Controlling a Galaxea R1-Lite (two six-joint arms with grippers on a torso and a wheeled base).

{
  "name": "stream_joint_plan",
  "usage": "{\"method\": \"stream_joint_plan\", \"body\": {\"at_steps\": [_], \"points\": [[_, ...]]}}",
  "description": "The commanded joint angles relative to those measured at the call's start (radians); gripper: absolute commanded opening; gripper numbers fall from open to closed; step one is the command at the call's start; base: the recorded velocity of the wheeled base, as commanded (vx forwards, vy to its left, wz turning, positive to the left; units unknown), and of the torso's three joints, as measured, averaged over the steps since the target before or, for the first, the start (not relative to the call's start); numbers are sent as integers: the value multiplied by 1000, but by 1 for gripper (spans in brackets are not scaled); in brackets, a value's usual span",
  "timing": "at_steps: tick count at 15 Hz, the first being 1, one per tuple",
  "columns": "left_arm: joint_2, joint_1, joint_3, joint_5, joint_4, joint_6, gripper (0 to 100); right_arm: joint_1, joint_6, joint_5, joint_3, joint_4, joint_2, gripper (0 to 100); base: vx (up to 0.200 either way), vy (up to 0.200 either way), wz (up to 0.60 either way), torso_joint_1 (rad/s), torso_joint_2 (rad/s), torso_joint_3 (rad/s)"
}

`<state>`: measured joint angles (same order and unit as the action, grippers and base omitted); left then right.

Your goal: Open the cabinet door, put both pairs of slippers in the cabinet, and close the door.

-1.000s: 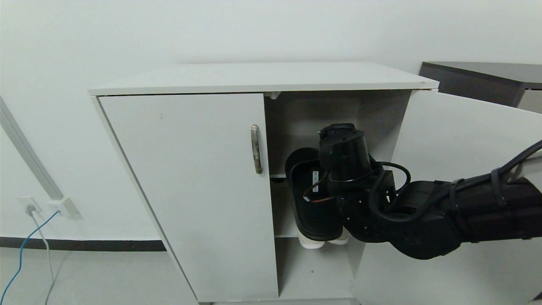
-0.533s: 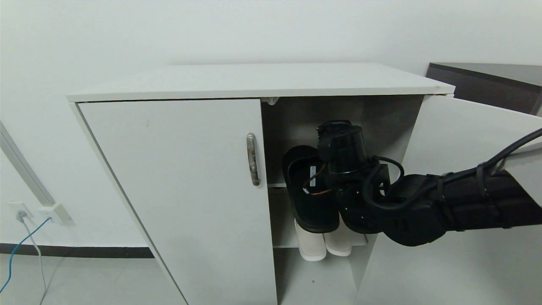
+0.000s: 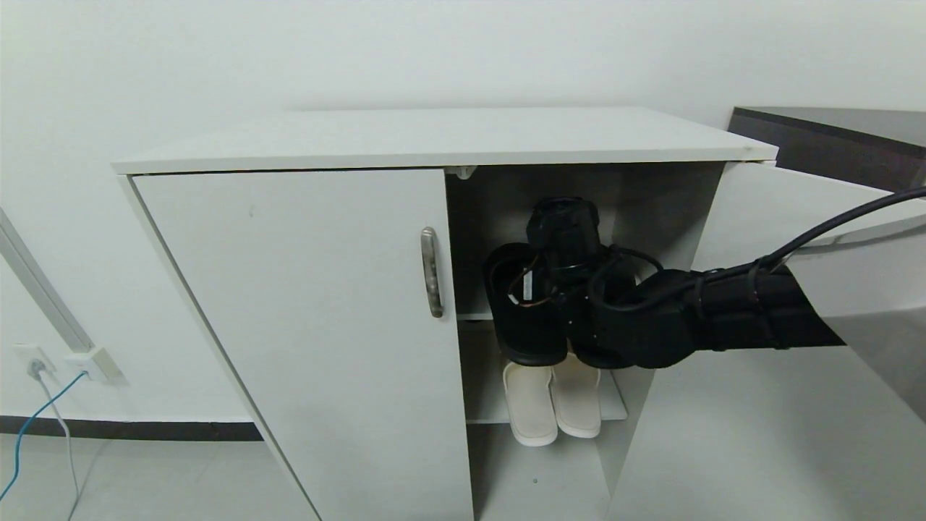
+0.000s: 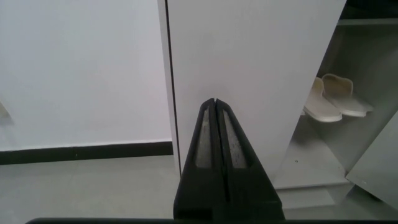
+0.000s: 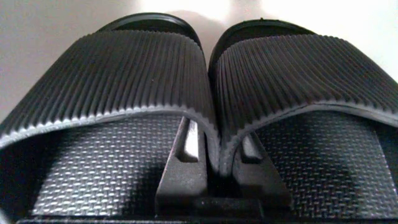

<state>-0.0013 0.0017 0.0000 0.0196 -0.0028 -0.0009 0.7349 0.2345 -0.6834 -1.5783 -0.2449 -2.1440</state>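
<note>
With the right tool [image 5: 214, 148], clamps both black slippers [image 5: 137, 74] at once, fingers [image 5: 186, 149] pinched shut on the two inner strap edges, which press back to back between them. Broad arched straps in ribbed rubber; beneath them, footbeds in a fine diamond-grid texture. Holds the pair roughly level in the open right half of the cabinet [image 3: 434, 137], about level with the upper shelf [image 3: 474, 316], footbeds facing up, heels outward; cannot tell whether touching that shelf. Just under the black pair, flat on the middle shelf [image 3: 615, 411], a pair of white slippers [image 3: 550, 401]: smooth, matte, side by side, rounded ends slightly past the shelf's front edge. Cabinet itself plain white board, flat top, square edges. Left door [image 3: 304, 325] shut, a flat panel with a slim vertical metal handle [image 3: 432, 271] near its inner edge. Right door [image 3: 759, 434] swung wide, with the right arm reaching in across its front. Left tool [image 4: 215, 109] low outside the cabinet, before the shut left door, its slim black fingers pressed flat together with nothing between. On the wall to the left, a white socket [image 3: 32, 358] with a blue cable [image 3: 36, 427] trailing down.
</note>
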Motion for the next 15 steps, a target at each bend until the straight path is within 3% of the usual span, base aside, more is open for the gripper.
{"method": "stream_joint_plan", "body": {"at_steps": [1, 8, 15], "points": [[1, 0, 0, 0, 0, -1, 0, -19, 0, 5, -83, 29, -57, 0, 0, 0, 0, 0, 0, 0], [1, 0, -2, 0, 0, -2, 0, -71, -34, 7, -295, 49, -174, 0, 0, 0, 0, 0, 0, 0], [1, 0, 0, -1, 0, -2, 0, -86, -52, 24, -341, 52, -208, 0, 0, 0, 0, 0, 0, 0]]}}
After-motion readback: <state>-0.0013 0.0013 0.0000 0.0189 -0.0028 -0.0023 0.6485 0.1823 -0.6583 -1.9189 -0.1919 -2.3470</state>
